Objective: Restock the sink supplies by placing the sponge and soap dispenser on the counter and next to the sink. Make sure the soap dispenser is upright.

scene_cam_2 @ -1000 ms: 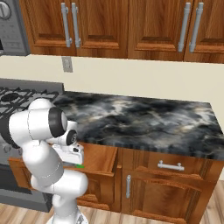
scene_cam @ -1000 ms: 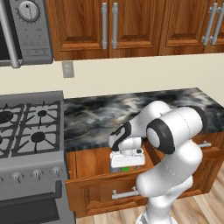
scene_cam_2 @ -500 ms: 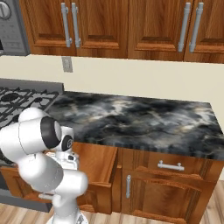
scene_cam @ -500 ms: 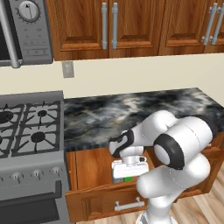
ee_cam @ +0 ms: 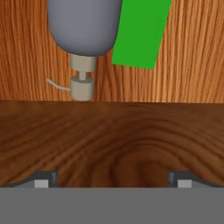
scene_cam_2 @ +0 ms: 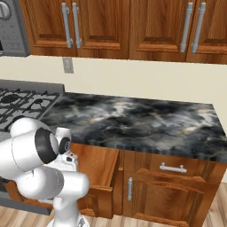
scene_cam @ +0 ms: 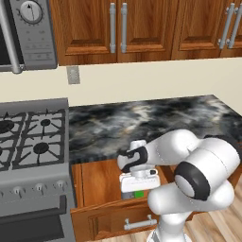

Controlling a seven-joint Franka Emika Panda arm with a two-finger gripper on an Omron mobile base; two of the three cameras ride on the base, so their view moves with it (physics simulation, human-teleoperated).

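The gripper [ee_cam: 112, 181] has its two tips wide apart, holding nothing, over the brown wood drawer [ee_cam: 112, 140]. Just past them, inside, the smooth grey soap dispenser [ee_cam: 84, 26] seems to lie on its side. The flat green sponge [ee_cam: 141, 33] sits beside it. Farther off, the black marbled counter [scene_cam: 142, 123] runs under wooden cabinets [scene_cam: 118, 28].

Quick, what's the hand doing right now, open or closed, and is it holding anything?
Hand: open, fingertips wide apart, holding nothing; it hangs over the open drawer, short of the soap dispenser and sponge.
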